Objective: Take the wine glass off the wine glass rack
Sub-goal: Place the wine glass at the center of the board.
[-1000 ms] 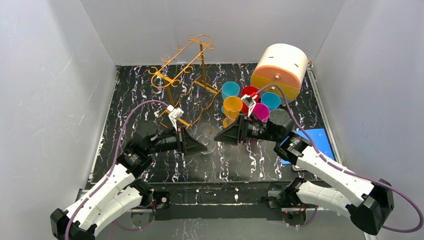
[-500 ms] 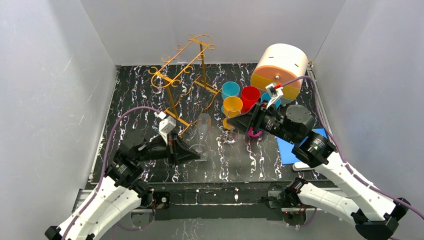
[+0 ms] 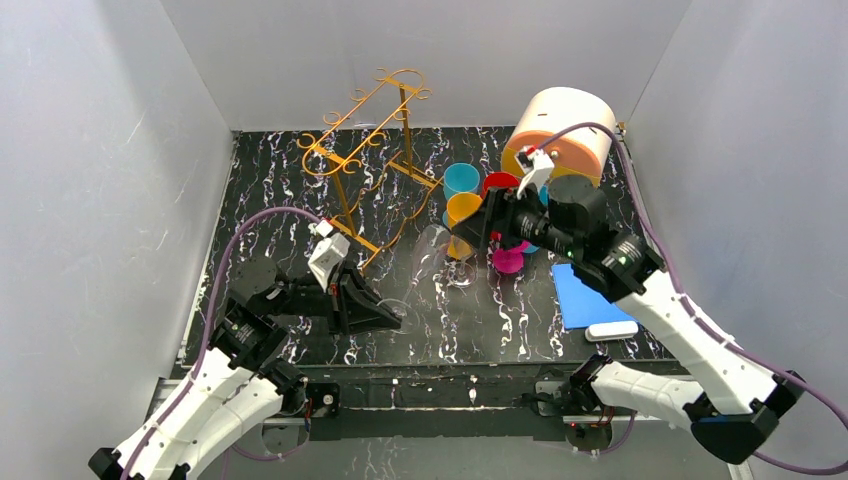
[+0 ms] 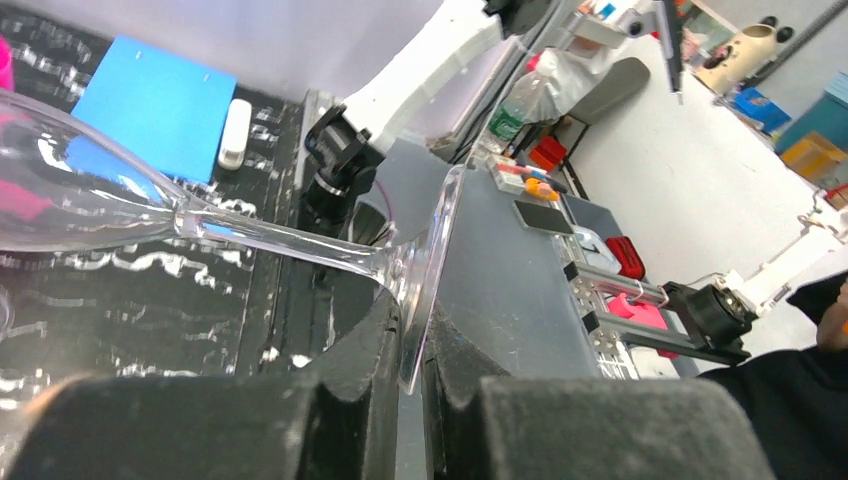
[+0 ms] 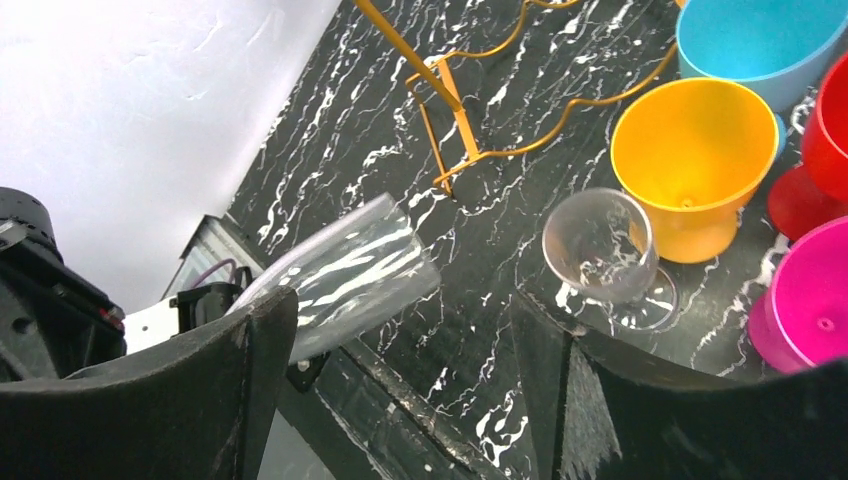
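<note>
One tool carries the wine glass (image 3: 427,258) now; my left tool (image 3: 390,316) pinches its foot, clear of the wine glass rack (image 3: 345,160); my right tool (image 3: 484,228) has released, gaping wide.

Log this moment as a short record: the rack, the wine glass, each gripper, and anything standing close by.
wine glass rack: upright at the back left, no glass seen hanging on it
wine glass: clear of the rack, tilted, held by its foot
left gripper: shut on the foot of the wine glass
right gripper: open, holding nothing
second glass: upright on the table beside the orange cup
</note>
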You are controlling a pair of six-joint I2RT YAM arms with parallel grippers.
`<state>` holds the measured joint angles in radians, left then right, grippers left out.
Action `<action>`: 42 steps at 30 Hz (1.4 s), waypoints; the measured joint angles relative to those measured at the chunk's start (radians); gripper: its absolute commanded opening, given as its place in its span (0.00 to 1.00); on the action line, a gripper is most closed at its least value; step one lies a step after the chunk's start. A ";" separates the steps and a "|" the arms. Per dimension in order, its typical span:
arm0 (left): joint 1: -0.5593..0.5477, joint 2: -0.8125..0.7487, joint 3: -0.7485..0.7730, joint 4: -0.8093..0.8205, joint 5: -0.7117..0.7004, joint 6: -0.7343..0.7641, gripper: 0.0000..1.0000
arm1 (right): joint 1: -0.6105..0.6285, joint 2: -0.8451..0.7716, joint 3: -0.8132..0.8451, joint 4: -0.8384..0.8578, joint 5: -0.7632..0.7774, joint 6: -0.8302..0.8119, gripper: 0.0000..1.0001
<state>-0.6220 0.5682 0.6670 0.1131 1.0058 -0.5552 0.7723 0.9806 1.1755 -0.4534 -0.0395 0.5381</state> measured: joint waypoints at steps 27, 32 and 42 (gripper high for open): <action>-0.002 0.152 -0.002 0.553 0.050 -0.329 0.00 | -0.430 0.076 -0.120 0.373 -0.912 0.222 0.71; -0.016 0.157 -0.061 0.636 0.031 -0.354 0.00 | -0.458 0.104 -0.159 0.459 -0.985 0.243 0.70; -0.056 0.238 -0.071 0.758 0.016 -0.364 0.00 | -0.476 0.131 -0.209 0.642 -1.039 0.349 0.62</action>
<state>-0.6785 0.8066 0.5964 0.8715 1.0214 -0.9195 0.2962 1.1118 0.9661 0.1883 -1.0782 0.8875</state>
